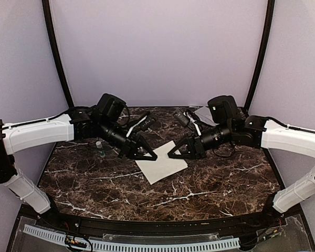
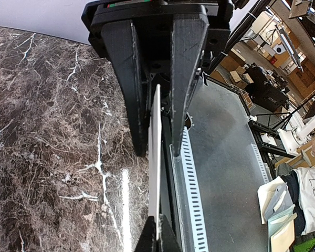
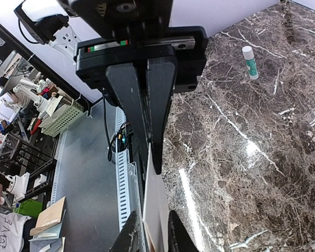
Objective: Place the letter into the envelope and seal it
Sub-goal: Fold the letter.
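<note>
A pale grey envelope [image 1: 161, 164] is held tilted above the middle of the marble table [image 1: 94, 184], between the two arms. My left gripper [image 1: 151, 156] comes in from the left and is shut on the envelope's thin edge [image 2: 155, 157], its fingertips [image 2: 147, 239] pressed together around it. My right gripper [image 1: 172, 154] reaches the opposite corner. In the right wrist view its jaws stand slightly apart with the envelope [image 3: 160, 210] between them. A separate pale sheet shows at the back right, behind my right gripper.
A small glue stick [image 1: 99, 145] with a green end lies at the left behind my left arm, also seen as a glue stick [image 3: 249, 62] in the right wrist view. Dark small objects [image 1: 147, 124] sit at the back. A perforated rail [image 1: 131, 244] runs along the near edge.
</note>
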### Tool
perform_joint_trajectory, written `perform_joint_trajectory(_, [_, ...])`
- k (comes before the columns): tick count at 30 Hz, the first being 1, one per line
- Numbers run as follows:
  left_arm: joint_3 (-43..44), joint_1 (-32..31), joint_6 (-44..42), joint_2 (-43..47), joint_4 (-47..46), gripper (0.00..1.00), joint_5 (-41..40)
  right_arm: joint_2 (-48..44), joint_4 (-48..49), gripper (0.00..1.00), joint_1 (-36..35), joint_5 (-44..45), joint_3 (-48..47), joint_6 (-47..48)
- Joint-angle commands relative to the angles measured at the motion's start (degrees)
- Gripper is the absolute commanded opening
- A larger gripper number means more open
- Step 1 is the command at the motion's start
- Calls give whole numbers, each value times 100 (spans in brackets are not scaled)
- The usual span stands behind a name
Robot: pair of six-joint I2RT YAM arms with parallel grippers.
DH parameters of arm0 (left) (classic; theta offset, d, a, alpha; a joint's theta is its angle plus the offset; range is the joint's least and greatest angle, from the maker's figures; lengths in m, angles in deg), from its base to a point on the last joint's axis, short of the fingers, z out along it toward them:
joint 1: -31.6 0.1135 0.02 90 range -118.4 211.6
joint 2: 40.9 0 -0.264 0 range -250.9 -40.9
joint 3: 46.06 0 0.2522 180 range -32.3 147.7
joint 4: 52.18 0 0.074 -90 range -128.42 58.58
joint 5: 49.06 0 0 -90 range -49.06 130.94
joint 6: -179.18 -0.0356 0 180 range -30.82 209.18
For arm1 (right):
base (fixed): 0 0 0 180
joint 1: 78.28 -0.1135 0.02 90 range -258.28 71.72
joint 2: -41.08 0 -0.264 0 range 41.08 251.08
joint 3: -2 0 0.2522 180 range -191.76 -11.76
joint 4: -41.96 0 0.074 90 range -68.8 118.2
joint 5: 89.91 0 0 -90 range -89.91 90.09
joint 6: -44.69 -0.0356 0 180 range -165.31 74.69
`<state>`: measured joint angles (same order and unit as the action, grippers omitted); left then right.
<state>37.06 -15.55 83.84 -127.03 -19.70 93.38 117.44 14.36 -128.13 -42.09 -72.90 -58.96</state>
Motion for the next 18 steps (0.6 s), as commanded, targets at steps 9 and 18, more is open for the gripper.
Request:
perform_joint_trajectory(9, [18,-1,-99,365,-22,0,-179,-117,145,2,149,-27,358,-62])
perform_joint_trajectory(18, [-111,98,179,525,-365,31,-453,-515,582,0,251,253,621,-286])
